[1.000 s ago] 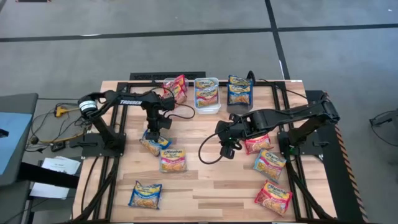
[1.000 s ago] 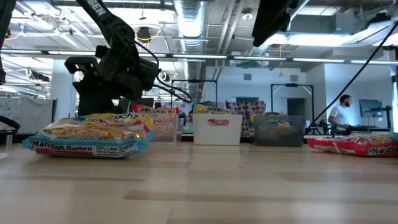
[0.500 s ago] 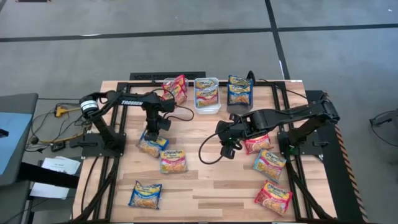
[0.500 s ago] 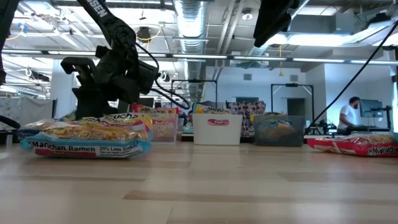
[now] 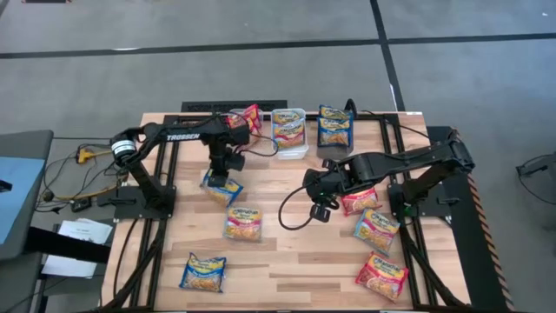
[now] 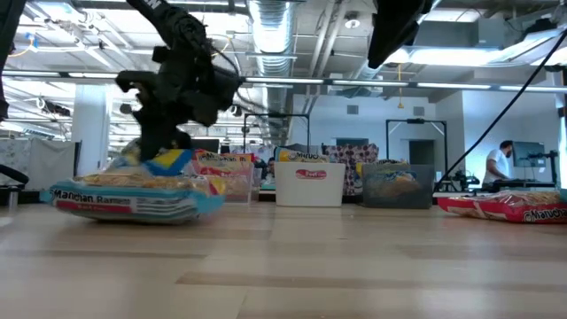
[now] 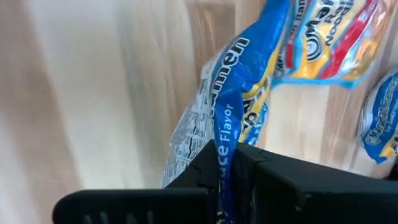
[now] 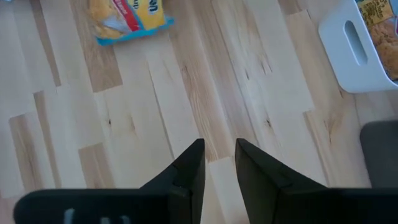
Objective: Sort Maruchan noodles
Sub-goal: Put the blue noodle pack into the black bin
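Note:
My left gripper (image 5: 221, 168) is shut on a blue and yellow noodle packet (image 5: 222, 188) over the table's left middle; it also shows in the low view (image 6: 168, 162). My right gripper (image 5: 318, 207) hangs over the table's middle, open by a narrow gap and empty (image 8: 219, 158). A light blue and pink packet (image 5: 243, 224) and a blue packet (image 5: 204, 271) lie flat near the left. Two red and pink packets (image 5: 375, 228) and a light blue and pink one lie flat at the right. My left gripper pinches one edge of the blue packet (image 7: 222, 146) between its two fingers, coming from above and pointing down. The packet hangs below the fingers, tilted, its broad face (image 7: 249, 74) turned sideways. In the low view it hangs off the table.
Three bins stand along the far edge: a clear one (image 5: 246, 122) with red packets, a white one (image 5: 289, 130) and a dark one (image 5: 334, 127), each with packets inside. Bare wood lies between the two arms (image 5: 274, 187).
My left gripper has risen and gone toward the far edge, after shutting on the blue packet. The blue packet, which lay on the table, is lifted and now hangs tilted below the fingers. My right gripper has stayed where it was.

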